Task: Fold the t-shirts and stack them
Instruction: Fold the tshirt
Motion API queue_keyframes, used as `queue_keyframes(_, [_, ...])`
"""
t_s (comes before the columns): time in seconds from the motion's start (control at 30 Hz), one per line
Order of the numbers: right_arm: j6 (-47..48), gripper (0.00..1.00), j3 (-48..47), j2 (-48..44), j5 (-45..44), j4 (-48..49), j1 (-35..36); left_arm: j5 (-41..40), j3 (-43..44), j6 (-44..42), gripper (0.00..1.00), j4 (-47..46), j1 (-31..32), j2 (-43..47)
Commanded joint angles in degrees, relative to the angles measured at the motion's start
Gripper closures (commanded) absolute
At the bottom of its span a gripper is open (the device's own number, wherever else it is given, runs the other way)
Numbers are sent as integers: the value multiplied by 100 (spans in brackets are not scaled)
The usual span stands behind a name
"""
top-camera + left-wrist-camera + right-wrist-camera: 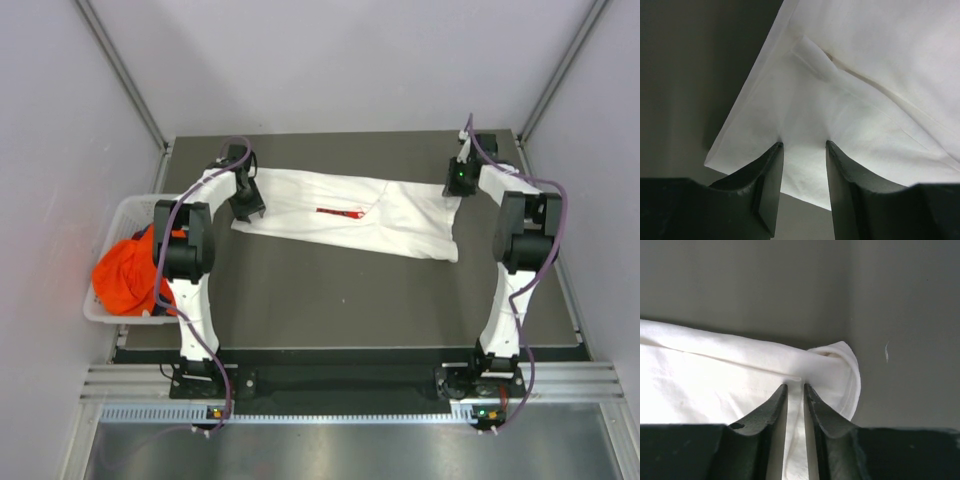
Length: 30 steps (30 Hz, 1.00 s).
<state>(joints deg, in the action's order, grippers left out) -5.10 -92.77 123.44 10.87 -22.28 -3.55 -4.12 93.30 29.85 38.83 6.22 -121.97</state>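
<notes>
A white t-shirt (pixel 400 215) with a red print (pixel 340 211) lies folded into a long band across the far half of the table. My left gripper (pixel 250 208) stands at its left end. In the left wrist view the gripper (pixel 804 144) is open, its tips pressing down on the cloth (pixel 865 75) near a corner. My right gripper (pixel 456 190) is at the shirt's far right corner. In the right wrist view the jaws (pixel 795 386) stand narrowly apart, tips on the rolled edge of the cloth (pixel 715 375). An orange t-shirt (pixel 125 275) lies bunched in the basket.
A white lattice basket (pixel 125 207) sits off the table's left edge beside the left arm. The dark table (pixel 330 300) is walled in by pale panels on the left, right and back.
</notes>
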Motion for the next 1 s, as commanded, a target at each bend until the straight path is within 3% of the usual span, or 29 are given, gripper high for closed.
queue_keyframes(0.0, [9,84,-312,66,12,137,-23,-168,-163,21,55,-130,-77,-63])
queue_keyframes(0.07, [27,99,-303,49,-120,154,-23,-186,-171,21,55,-139,-77,-55])
queue_keyframes(0.1, [27,100,-294,-3,-181,171,-23,-212,-171,21,55,-130,-77,-46])
queue_keyframes(0.37, [-69,100,163,-584,-928,760,-40,-335,-277,74,56,-130,-77,-11])
queue_keyframes(0.7, [-70,100,-232,-277,-613,506,-49,-309,-268,162,55,-130,-77,24])
queue_keyframes(0.77, [-70,94,-303,-241,-543,409,-49,-213,-198,162,55,-104,-77,42])
queue_keyframes(0.9, [-201,70,-417,-381,-542,120,-49,-98,214,92,54,124,-77,103])
queue_keyframes(0.97, [-324,66,-443,-661,-551,-213,-49,-45,416,48,53,230,-77,130])
